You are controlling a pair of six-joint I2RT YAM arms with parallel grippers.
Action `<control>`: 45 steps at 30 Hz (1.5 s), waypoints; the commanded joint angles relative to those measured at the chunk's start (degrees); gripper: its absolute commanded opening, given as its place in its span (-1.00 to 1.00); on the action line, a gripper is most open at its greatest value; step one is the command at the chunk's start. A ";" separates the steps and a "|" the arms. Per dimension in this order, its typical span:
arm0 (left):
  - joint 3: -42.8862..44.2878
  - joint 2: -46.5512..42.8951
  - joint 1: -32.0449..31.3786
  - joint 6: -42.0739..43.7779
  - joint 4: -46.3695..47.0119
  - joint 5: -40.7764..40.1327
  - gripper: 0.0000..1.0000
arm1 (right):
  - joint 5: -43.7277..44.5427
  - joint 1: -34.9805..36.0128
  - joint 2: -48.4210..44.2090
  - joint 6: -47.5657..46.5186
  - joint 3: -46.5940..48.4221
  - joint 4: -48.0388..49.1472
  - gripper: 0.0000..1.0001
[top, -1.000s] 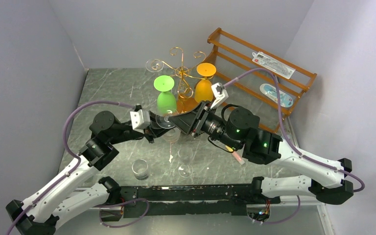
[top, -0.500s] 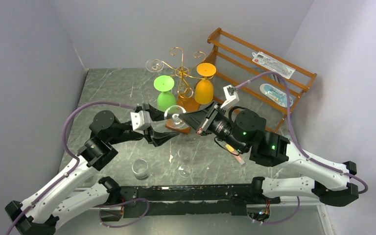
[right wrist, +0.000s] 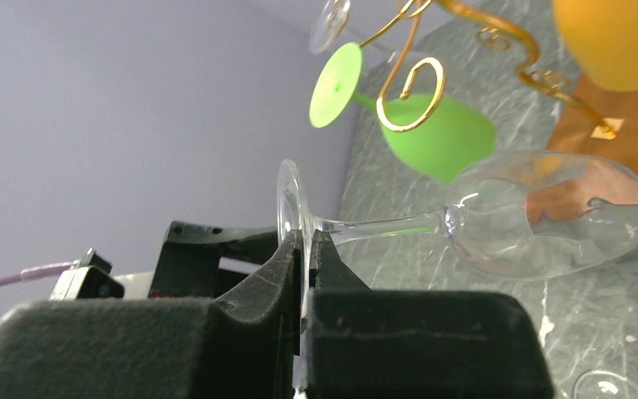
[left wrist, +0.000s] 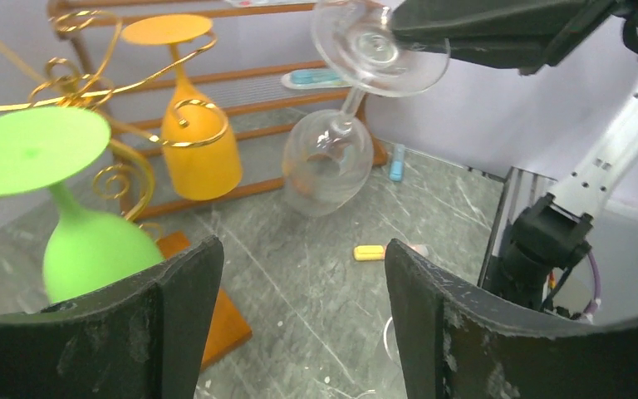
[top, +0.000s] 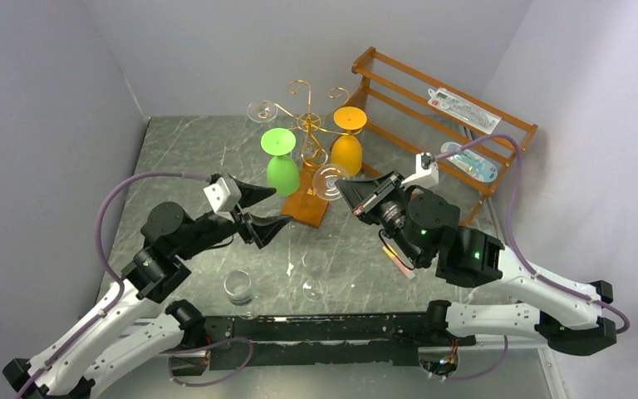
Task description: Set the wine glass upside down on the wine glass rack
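While the right gripper (right wrist: 306, 249) pinches the foot of the clear wine glass (left wrist: 330, 162), bowl down, the glass hangs at 4 o'clock from the gold wine glass rack (top: 302, 119). The left gripper (top: 282, 205) is wide and empty.

You had the clear wine glass (left wrist: 328, 166) pinched by its foot, tilted bowl-down, just beside the wine glass rack (top: 306, 208). That gold wire tree stood upright.

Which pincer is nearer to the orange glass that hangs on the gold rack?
Right. The right pincer, shut on the foot of the clear wine glass, is close in front of the orange glass. The open left pincer is farther left, near the green glass.
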 commanded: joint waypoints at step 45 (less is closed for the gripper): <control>-1.49 -5.68 -0.20 -8.63 -4.67 -17.89 0.59 | -27.99 -28.68 15.43 9.26 -1.06 22.12 -1.00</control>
